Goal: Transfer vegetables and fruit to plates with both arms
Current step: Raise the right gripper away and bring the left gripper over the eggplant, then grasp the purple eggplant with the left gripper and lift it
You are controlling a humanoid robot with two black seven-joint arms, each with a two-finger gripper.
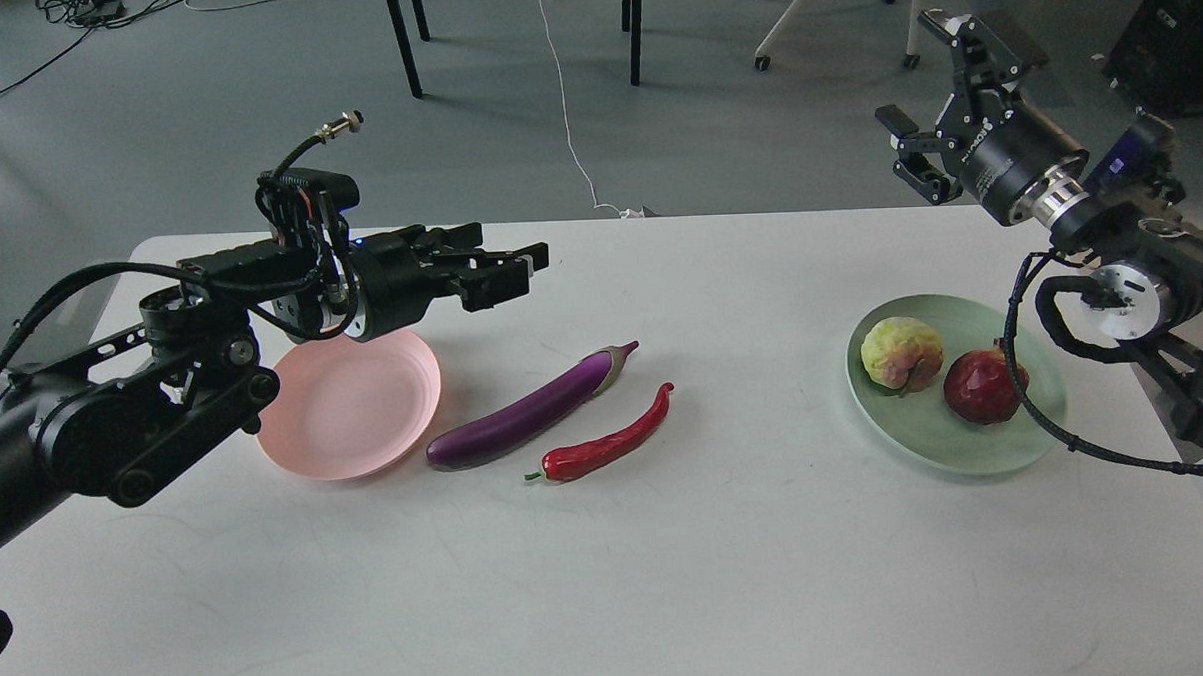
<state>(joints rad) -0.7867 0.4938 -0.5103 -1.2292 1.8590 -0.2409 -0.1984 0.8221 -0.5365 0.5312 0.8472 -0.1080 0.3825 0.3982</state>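
Glossy purple eggplant (529, 412), curved red chili (610, 440) mid-surface (610, 578); left gripper (519, 266) released, right gripper (933, 96) released, both empty.

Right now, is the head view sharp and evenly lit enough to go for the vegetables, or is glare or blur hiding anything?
Head view: soft, even light, faint shadows; eggplant and chili pepper sharp, with small highlights only. Pink plate partly hidden by the left gripper. Right gripper sharp but dark.
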